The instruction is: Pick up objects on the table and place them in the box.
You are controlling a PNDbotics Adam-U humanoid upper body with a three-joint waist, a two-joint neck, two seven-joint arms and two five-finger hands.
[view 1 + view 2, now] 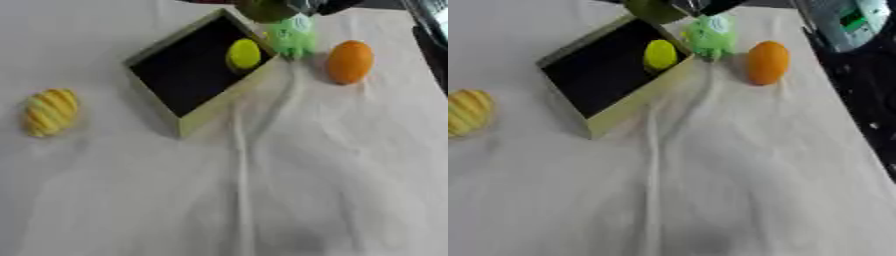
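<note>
An open box [188,75] with pale yellow-green walls and a dark inside sits askew at the upper middle of the white cloth. A yellow oval fruit [244,54] lies in its far right corner. At the top edge my right hand [703,5], dark with silver parts, is curled on an olive-green round object [654,9] just above the box's far corner. A light green lumpy object [710,36] rests against the box's right wall. An orange oval fruit [767,62] lies to its right. A yellow striped object [50,111] lies far left.
The white cloth [262,190] is creased, with a long fold running down from the box. The table's right edge [833,95] drops to dark floor. My grey right arm with a green patch shows at the upper right.
</note>
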